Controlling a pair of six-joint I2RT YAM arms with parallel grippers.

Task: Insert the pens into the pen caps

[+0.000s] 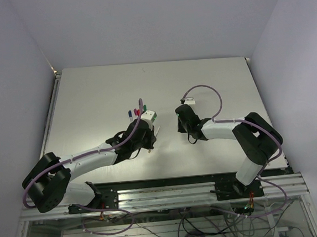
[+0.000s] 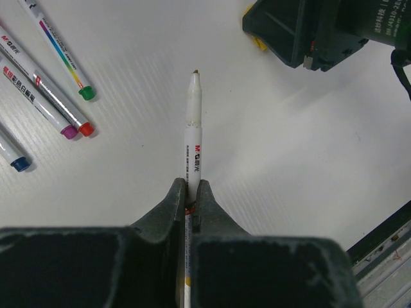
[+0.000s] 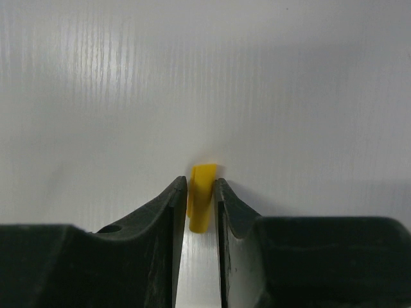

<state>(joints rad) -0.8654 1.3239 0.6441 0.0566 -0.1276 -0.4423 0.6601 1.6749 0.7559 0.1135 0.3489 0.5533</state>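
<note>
Left fingers (image 2: 174, 199) pinch a pen (image 2: 193, 128), right fingers (image 3: 172, 205) a yellow cap (image 3: 201, 192); gripped shallowly, the cap may tilt.

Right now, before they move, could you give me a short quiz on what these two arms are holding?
1. True or false: the left tool grips a pen whose writing tip is bare.
2. What colour is the cap pinched in the right tool?
3. In the left wrist view, the loose pens lie: A) left of the gripped pen, B) right of it, C) under it.
Key: 1 true; 2 yellow; 3 A.
</note>
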